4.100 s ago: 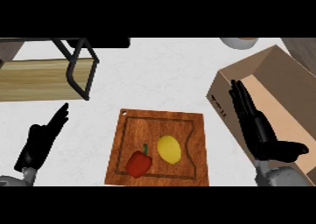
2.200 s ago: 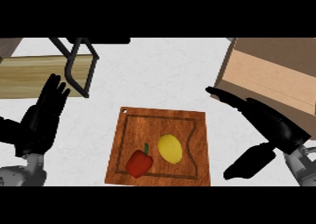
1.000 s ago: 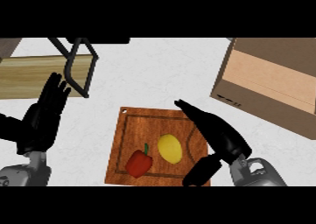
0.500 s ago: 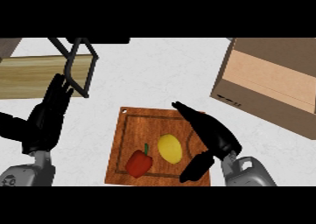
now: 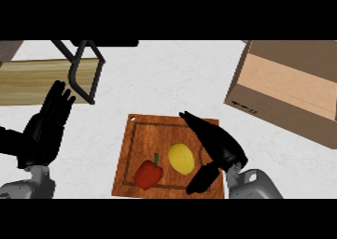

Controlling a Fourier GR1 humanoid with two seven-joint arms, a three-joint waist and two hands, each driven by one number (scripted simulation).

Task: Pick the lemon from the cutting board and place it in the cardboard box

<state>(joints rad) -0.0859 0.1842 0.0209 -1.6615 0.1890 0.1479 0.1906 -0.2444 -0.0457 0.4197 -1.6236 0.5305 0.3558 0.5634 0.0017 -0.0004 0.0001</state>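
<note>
Nearest, the right hand (image 5: pixel 215 142) hangs over the right side of the cutting board (image 5: pixel 140 140), fingers straight and spread from the thumb, holding nothing; its thumb reaches down just right of the lemon (image 5: pixel 181 158), which lies on the board beside a red pepper (image 5: pixel 149 173). To do the grasp well, I judge the hand should swing left until the lemon sits between thumb and fingers, then close, keeping off the pepper, which lies close on the lemon's left. Whether the thumb already touches the lemon cannot be told. At the left, the left hand (image 5: pixel 50 123) rests open, fingers up. Farther off, the cardboard box (image 5: pixel 295 95) stands well apart at upper right; its opening is partly cut off, so its inside is only partly seen. A wooden shelf (image 5: pixel 33 86) with a black frame is also cut off.
</note>
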